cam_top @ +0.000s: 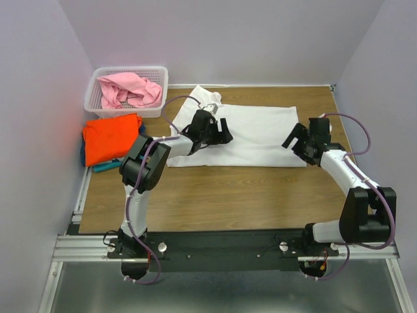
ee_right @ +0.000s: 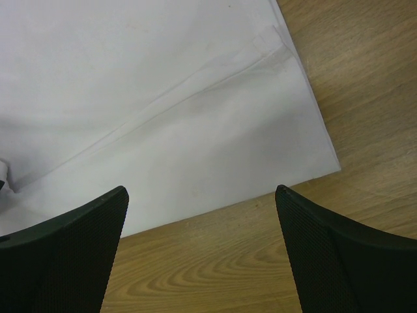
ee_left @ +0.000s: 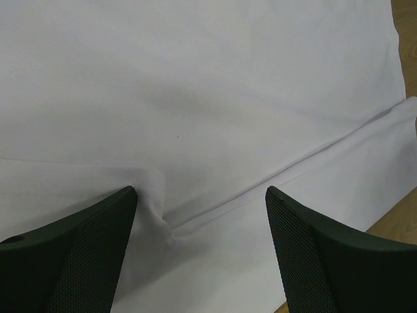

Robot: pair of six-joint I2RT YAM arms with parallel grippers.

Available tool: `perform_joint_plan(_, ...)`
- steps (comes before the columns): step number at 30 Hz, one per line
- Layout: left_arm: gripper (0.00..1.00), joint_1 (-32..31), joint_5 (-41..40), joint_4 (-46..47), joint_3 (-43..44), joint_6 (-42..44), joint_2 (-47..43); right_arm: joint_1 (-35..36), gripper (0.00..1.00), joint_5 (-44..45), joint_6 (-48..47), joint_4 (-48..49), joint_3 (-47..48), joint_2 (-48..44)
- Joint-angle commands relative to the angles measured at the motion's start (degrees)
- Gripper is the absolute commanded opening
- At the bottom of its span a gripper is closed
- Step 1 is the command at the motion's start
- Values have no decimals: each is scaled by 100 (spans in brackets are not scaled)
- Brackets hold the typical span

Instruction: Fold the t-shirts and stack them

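The white t-shirt (cam_top: 260, 134) lies spread flat across the back middle of the table, with a folded seam showing in the left wrist view (ee_left: 208, 98) and in the right wrist view (ee_right: 163, 98). My left gripper (cam_top: 218, 132) is open, low over the shirt's left part, its left fingertip (ee_left: 124, 202) beside a small pucker of cloth. My right gripper (cam_top: 298, 140) is open above the shirt's right near corner. The folded orange t-shirt (cam_top: 112, 138) lies at the left on a teal t-shirt (cam_top: 105, 166). The pink t-shirt (cam_top: 130, 90) lies crumpled in the basket.
A white lattice basket (cam_top: 158, 81) stands at the back left corner. Lilac walls close the table on the left, back and right. Bare wood (cam_top: 228, 195) lies between the white shirt and the arm bases.
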Motion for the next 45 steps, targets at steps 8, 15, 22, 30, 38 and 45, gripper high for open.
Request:
perform_joint_plan(8, 96, -26, -563, -391, -70, 361, -1302, -36, 100, -170, -212, 15, 519, 187)
perform_joint_plan(15, 97, -26, -1065, -417, -1018, 265, -2359, -36, 100, -646, -160, 191, 659, 741)
perform_joint_plan(22, 98, 0, -1847, -391, -2126, 80, -3010, -36, 100, -558, -133, 261, 1151, 1654)
perform_joint_plan(30, 98, 114, -1988, -444, -2224, 106, -2852, -36, 100, -242, -291, 332, 1784, 2638)
perform_joint_plan(38, 98, 176, -1997, -558, -2021, 106, -2614, -36, 100, -75, -414, 340, 2031, 2991)
perform_joint_plan(45, 98, 238, -1945, -549, -1794, 150, -2448, -36, 100, -363, -643, 332, 1943, 2413)
